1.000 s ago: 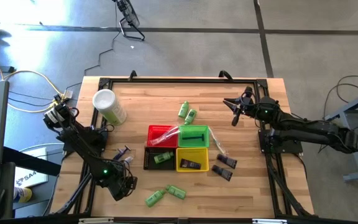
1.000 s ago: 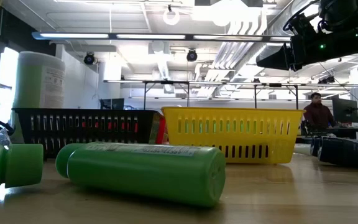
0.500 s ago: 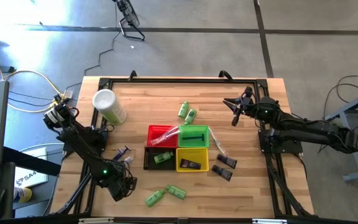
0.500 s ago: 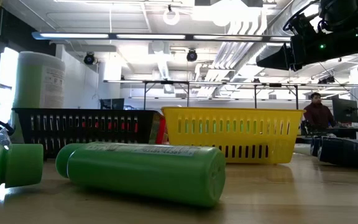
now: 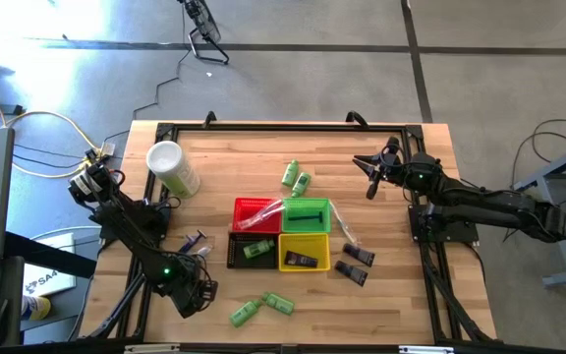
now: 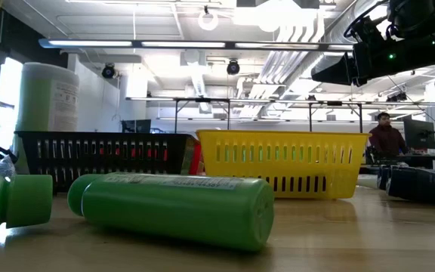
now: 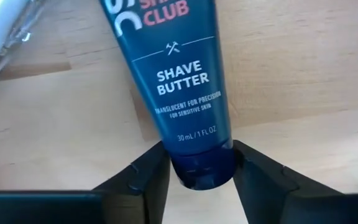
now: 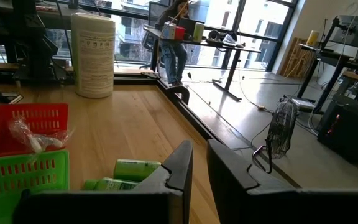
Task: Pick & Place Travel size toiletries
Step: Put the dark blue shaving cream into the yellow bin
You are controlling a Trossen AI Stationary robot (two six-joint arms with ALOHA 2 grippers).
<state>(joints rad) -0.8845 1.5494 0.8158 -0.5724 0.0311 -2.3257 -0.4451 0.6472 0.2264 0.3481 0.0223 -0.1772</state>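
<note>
Tabletop: left gripper (image 7: 202, 163) clamps shave-butter tube (image 7: 173, 81)

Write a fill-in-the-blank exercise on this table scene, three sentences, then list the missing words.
1. The left gripper is closed on the cap end of a dark blue tube labelled "Shave ____".
2. In the high view, the right gripper waits at the table's far right, holding ____.
3. The dark packet in the high view lies inside the ____ basket.

Missing words: Butter; nothing; yellow
</note>
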